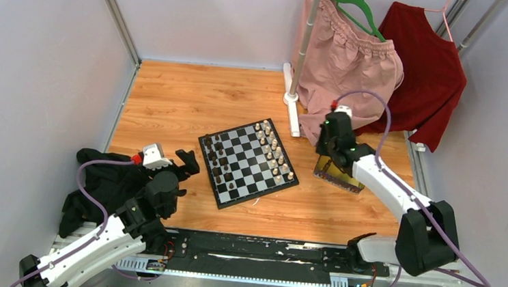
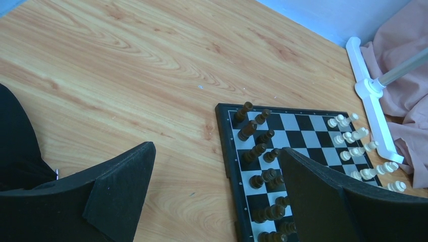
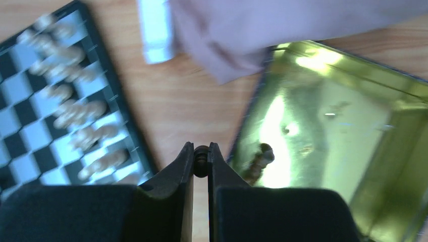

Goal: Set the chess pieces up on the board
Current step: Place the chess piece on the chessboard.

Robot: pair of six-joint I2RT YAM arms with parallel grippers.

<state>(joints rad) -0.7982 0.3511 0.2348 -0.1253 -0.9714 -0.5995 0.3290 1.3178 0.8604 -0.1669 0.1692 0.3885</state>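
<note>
Clamping on a tiny dark piece [image 3: 201, 162], the right fingers [image 3: 188, 157] are found pressed shut around it. The grip is judged to be a pick-up for carrying to the board [image 3: 30, 126], which lies on the desk [image 3: 197, 96] to their left. The gold tray [image 3: 353, 126] sits just to their right, and a second dark figurine [image 3: 258, 160] is seen inside. The left fingers [image 2: 121, 186] are spread wide and empty, with the board's dark ranks [image 2: 257, 151] between them, presumably held in reserve. The gripped piece is rounded and dark brown; its type cannot be told.

Glossy gold tray [image 3: 348, 131], prob. metal; matt wood tabletop [image 1: 193, 97].
</note>
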